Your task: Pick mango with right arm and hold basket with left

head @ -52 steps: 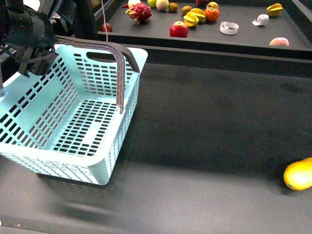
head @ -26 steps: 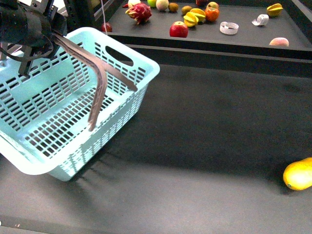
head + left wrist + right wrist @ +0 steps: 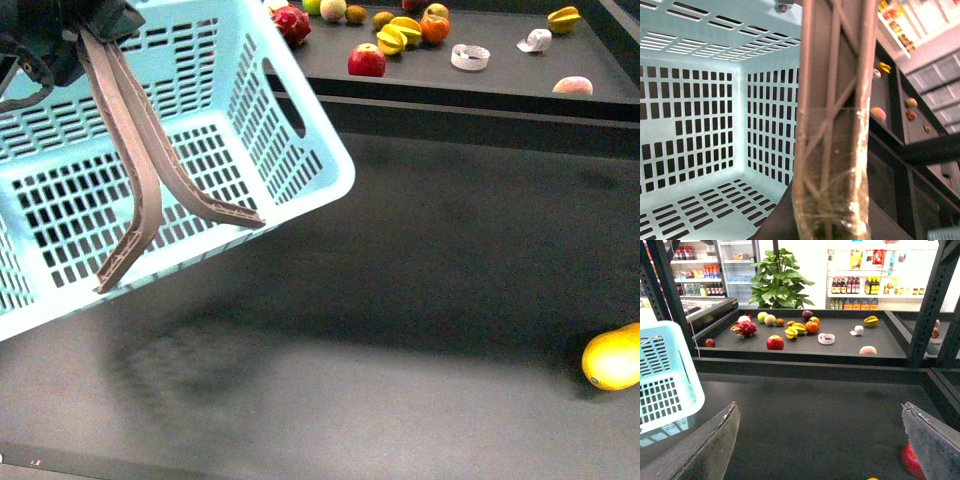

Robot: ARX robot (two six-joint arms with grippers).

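Observation:
The light-blue basket (image 3: 170,160) hangs lifted and steeply tilted at the upper left of the front view. My left gripper (image 3: 62,32) is shut on its brown-grey handle (image 3: 135,170). In the left wrist view that handle (image 3: 835,115) runs straight through my left gripper (image 3: 832,212), with the basket's slotted inside (image 3: 700,125) beyond. The yellow-orange mango (image 3: 613,358) lies on the dark table at the far right edge, partly cut off. My right gripper (image 3: 819,405) shows only in its own wrist view, open wide over bare table with nothing between its fingers (image 3: 710,450).
A raised ledge (image 3: 450,110) separates the table from a rear shelf holding a red apple (image 3: 367,61), dragon fruit (image 3: 291,22), starfruit (image 3: 563,17), peach (image 3: 572,86) and tape rolls (image 3: 470,57). A red fruit (image 3: 910,460) lies beside my right finger.
The basket has risen off the table and tipped further, swinging up and left with my left gripper. The mango has not moved.

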